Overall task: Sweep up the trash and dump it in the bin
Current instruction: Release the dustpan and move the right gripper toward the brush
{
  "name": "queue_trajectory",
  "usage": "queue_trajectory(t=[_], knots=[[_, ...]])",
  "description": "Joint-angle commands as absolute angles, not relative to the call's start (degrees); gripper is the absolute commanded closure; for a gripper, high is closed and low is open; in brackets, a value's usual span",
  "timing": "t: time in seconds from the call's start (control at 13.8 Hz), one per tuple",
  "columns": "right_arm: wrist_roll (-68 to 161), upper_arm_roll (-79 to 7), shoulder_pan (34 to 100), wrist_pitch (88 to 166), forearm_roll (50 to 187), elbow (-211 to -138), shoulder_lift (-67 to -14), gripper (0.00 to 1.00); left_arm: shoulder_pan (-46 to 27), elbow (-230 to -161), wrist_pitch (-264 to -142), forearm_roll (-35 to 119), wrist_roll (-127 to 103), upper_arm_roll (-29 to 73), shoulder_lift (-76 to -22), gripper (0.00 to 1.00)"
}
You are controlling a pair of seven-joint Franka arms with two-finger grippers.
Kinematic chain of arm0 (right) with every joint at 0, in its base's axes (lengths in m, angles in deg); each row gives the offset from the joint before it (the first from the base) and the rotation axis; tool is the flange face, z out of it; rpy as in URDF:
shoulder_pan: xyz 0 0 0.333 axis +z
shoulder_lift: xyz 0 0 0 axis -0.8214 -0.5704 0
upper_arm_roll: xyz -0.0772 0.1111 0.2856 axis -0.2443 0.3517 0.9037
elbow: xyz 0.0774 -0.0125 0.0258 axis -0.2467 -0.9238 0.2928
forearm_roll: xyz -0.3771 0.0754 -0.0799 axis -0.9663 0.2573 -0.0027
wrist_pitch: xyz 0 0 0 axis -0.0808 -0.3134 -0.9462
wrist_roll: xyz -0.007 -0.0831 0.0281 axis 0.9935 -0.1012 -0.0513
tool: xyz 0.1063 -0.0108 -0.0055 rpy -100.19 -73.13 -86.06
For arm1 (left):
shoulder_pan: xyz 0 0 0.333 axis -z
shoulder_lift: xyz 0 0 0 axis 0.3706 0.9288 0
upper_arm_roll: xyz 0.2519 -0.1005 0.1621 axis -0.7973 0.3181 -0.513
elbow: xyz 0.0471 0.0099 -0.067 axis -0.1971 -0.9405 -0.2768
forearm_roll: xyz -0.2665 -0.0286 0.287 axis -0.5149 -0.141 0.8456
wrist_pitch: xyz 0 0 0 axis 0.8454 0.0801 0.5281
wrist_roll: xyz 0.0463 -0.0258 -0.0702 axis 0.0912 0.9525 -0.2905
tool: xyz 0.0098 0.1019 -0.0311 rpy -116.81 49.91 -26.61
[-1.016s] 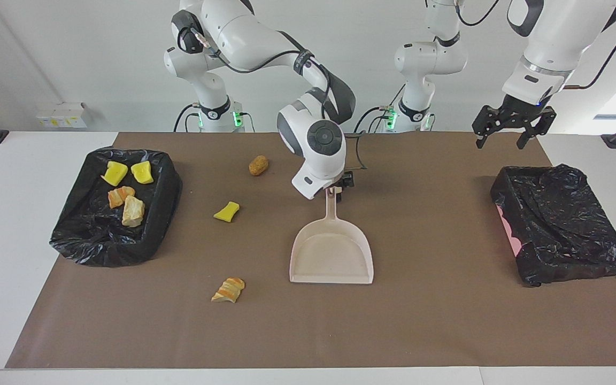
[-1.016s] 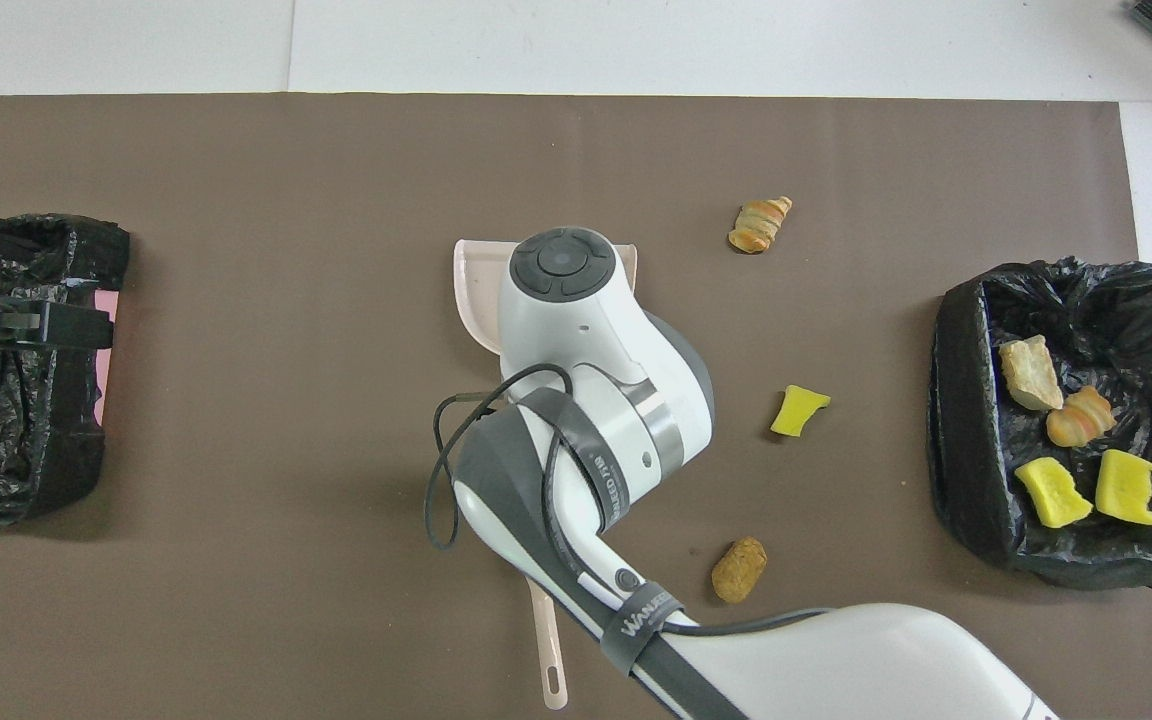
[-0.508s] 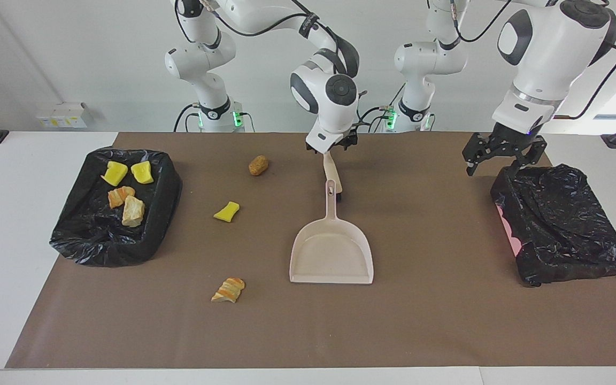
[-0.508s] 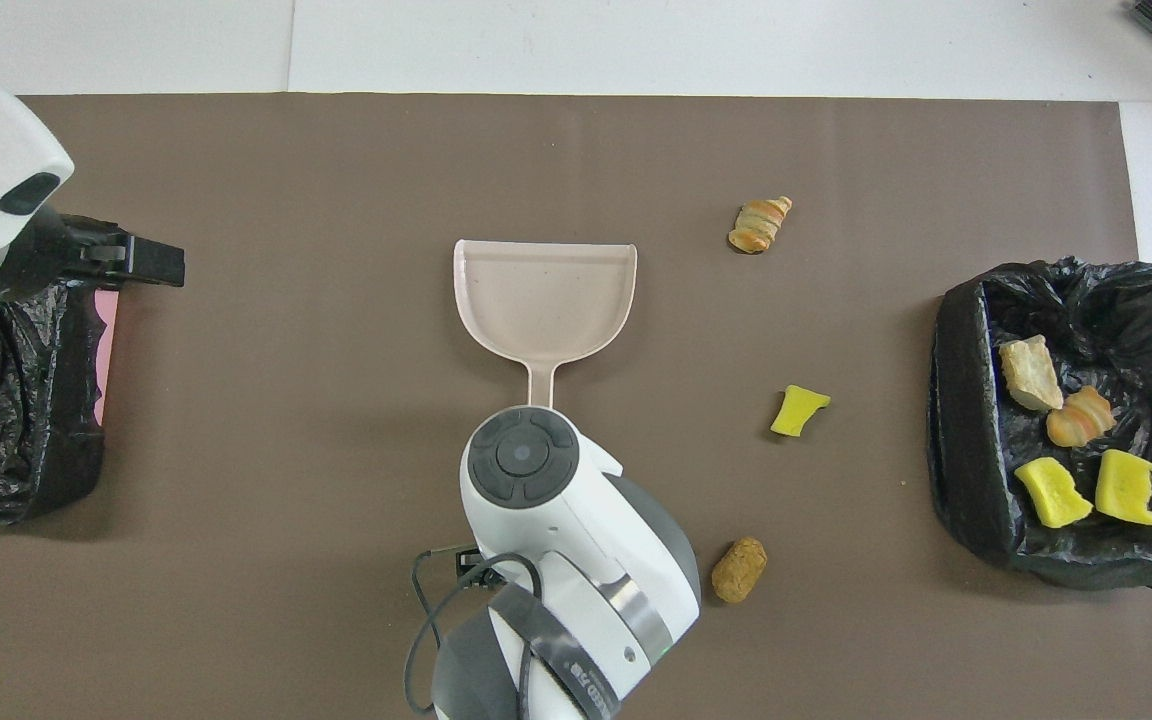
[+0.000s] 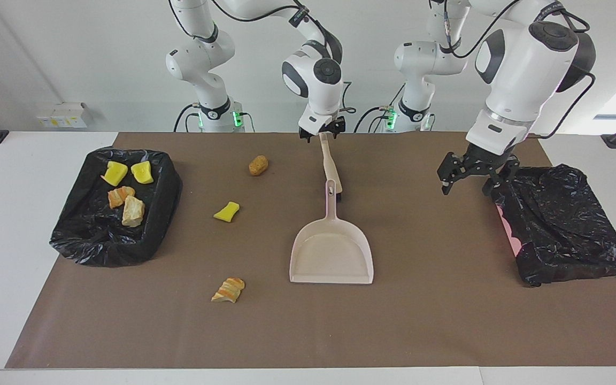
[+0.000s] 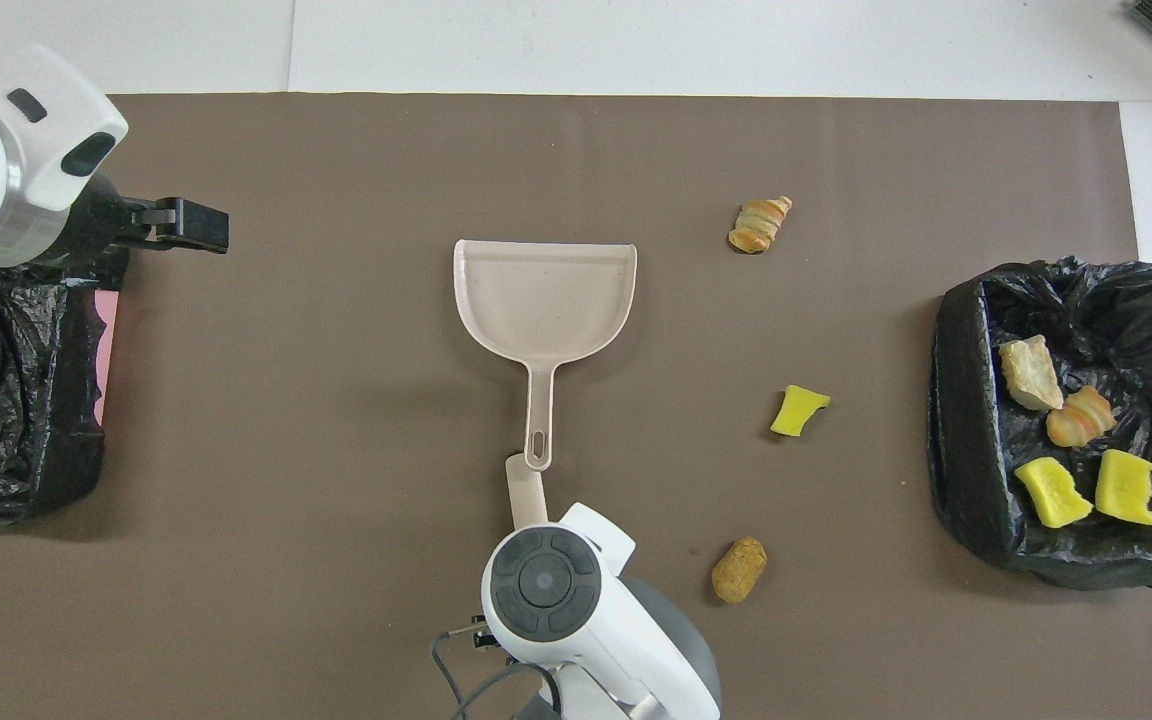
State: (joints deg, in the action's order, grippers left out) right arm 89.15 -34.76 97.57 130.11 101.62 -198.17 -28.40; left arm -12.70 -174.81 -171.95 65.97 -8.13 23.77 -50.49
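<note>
Facing view, upper middle: your right end effector (image 5: pixel 321 132) sits at the brush (image 5: pixel 332 174) handle's tip; you can't tell whether it grips. Three trash (image 5: pixel 226 211) chunks lie lower on the counter (image 5: pixel 420 240), four in the black-lined bin (image 5: pixel 166 187). Left end effector (image 5: pixel 467 184) hangs open.

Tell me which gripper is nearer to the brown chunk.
Right. The right gripper is over the brush handle, beside the brown chunk; the left gripper hangs by the empty bin.
</note>
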Motion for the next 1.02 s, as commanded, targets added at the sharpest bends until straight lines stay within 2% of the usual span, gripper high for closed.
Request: queue_trajectory(t=[0.0,0.22,0.36,0.44,0.65,0.94], knots=[[89.44,-34.62,97.67,132.74,103.96,-200.46,-27.55,0.18,-9.55,-171.88,-174.49,65.49,-14.22,23.03,-46.40,0.00],[89.87,-34.71,97.76,135.71,106.08,-200.46,-28.16,0.27,-8.66,-172.05,-174.51,65.40,-15.04,23.03,-46.22,0.00],[90.05,-34.71,98.64,137.74,106.08,-200.20,-29.31,0.37,-8.48,-172.14,-174.77,65.23,-15.04,23.12,-46.39,0.00],[89.88,-34.71,98.73,137.75,106.08,-200.11,-29.31,0.49,-8.39,-172.23,-174.77,64.88,-15.04,23.12,-46.48,0.00],[89.26,-34.71,98.46,136.79,106.08,-199.33,-29.66,1.00,-8.39,-172.40,-174.68,64.78,-15.04,23.12,-46.57,0.00],[90.23,-34.88,97.15,129.51,105.99,-198.27,-27.83,1.00,-8.39,-172.49,-174.77,64.78,-14.95,23.12,-46.57,0.00]])
